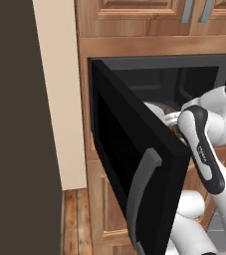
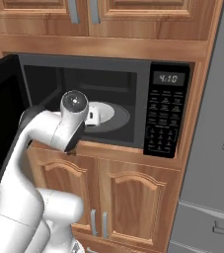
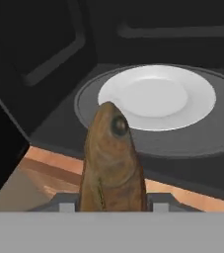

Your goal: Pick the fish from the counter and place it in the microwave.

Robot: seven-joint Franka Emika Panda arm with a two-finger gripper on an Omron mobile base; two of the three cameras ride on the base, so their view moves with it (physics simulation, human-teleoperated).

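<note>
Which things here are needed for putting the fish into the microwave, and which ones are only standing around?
Needed:
- fish, held in the shut gripper
- microwave, door open
- white plate on the turntable inside

Not needed:
- upper cabinets
- lower cabinet doors
- fridge

A white plate (image 3: 160, 96) sat flat on the grey round turntable (image 3: 222, 133), near its middle. Wooden upper cabinets (image 2: 133, 17) with grey metal handles (image 2: 73, 11) ran along the top. Below, two arched wooden cabinet doors (image 2: 133, 207) stood shut, handles side by side. A grey refrigerator (image 2: 217, 148) stood at the right. A dark panel (image 1: 15, 124) and cream wall (image 1: 59, 99) rose at the left, over a wood plank floor (image 1: 77, 219).
</note>
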